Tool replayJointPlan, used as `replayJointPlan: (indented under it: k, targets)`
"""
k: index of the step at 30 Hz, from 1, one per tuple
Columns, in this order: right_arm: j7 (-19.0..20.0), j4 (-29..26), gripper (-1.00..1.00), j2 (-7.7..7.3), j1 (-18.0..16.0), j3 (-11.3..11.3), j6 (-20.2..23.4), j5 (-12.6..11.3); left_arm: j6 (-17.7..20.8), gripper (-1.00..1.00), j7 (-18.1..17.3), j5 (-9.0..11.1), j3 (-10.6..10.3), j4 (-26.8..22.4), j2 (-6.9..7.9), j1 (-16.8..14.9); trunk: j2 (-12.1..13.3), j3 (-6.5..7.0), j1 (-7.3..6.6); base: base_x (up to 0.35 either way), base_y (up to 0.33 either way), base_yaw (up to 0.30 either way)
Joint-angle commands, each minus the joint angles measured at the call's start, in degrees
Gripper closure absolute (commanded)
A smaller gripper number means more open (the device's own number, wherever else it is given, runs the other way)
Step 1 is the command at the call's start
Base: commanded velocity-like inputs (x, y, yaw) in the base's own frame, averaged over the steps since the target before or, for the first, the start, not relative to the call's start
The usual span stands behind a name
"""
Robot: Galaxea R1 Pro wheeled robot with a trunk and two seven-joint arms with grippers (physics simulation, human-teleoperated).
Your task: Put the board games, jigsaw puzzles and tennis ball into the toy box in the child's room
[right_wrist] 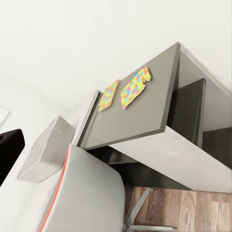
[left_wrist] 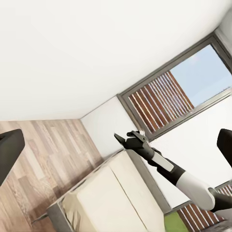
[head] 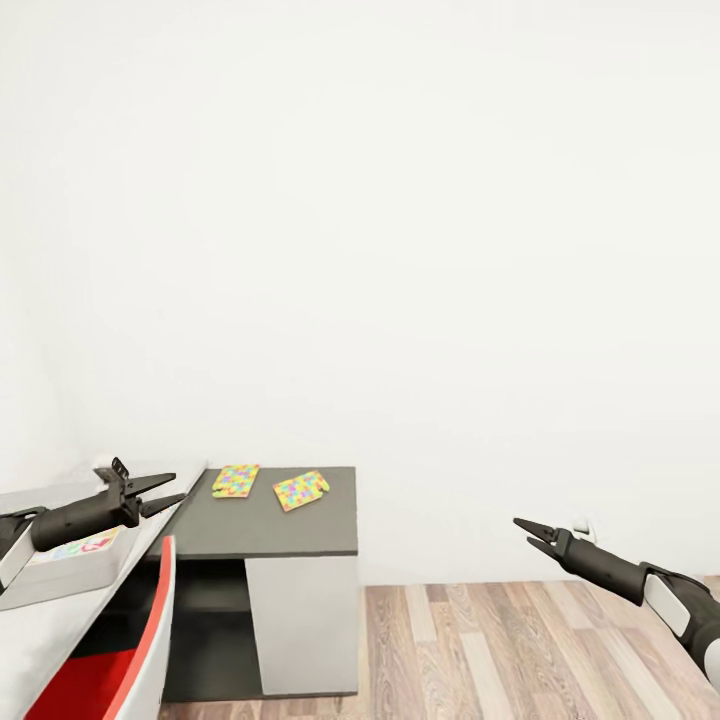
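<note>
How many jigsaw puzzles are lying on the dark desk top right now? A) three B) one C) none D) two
D: two colourful jigsaw puzzles, one and the other, lie flat side by side, apart, on the dark desk top; the right wrist view shows the same pair.

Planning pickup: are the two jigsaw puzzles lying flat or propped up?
Flat. Both jigsaw puzzles lie face-up, side by side on the dark table.
</note>
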Motion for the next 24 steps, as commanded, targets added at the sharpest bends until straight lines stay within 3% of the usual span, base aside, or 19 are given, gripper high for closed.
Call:
replayJointPlan:
  k: [1,10,24]
  targets:
    - [0.1,0.0,-1.0,-0.01,0.0,-0.1,0.5,-0.1,0.6,-1.0,-0.2,0.0,0.0,0.0,0.0,0.0,-0.1,-0.12,0.02,0.0,-0.263,-0.117]
    - [0.1,0.1,-1.0,0.15,0.0,-0.1,-0.4,-0.1,0.6,-1.0,-0.2,-0.1,0.0,0.0,-0.02,0.0,-0.1,-0.84,0.02,0.01,-0.138,-0.102]
    - [0.3,0.1,-1.0,0.56,0.1,-0.1,-1.6,-0.2,0.6,-1.0,-0.2,-0.1,-0.1,0.0,-0.04,0.0,-0.1,-0.98,0.02,0.081,-0.099,-0.01]
